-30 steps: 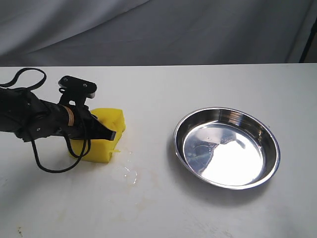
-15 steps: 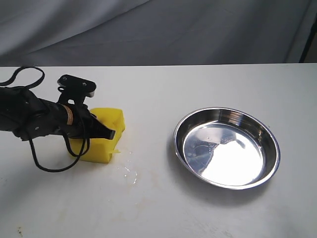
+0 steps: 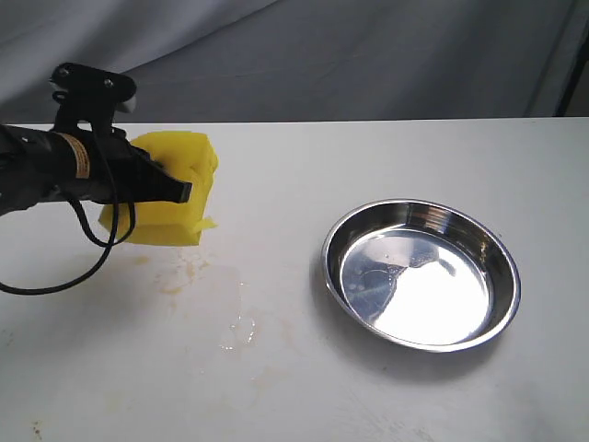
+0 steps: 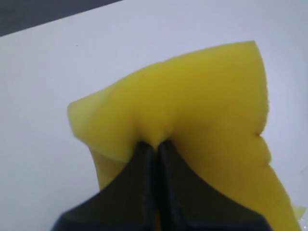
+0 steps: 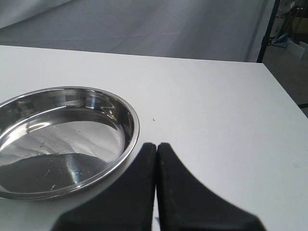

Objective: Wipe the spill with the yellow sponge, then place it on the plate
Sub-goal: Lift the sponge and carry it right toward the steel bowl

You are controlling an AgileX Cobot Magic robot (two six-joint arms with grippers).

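**Left wrist view: sponge clenched, plate not yet reached**

Seen from the left wrist view, the left jaws are clenched on the yellow sponge [image 4: 207, 106], and the foam is puckered where it is pinched near one edge. In the exterior view the sponge is held tilted at the left rear of the worktop [image 3: 304, 157] and appears to be raised off the surface.

Just in front of it, all that is seen of the spill [image 3: 237, 328] is a small clear wet patch with droplets and some faint brownish smears [image 3: 179, 273]. No amber puddle is visible.

The plate [image 3: 423, 285] lies well apart to the right, with nothing in it. In the right wrist view the right jaws are pressed together on nothing, near the plate's rim.

The wiping is judged mostly done, though a further pass over the wet patch and smears may be wanted. The carry across and the setting of the sponge on the plate are left to do.
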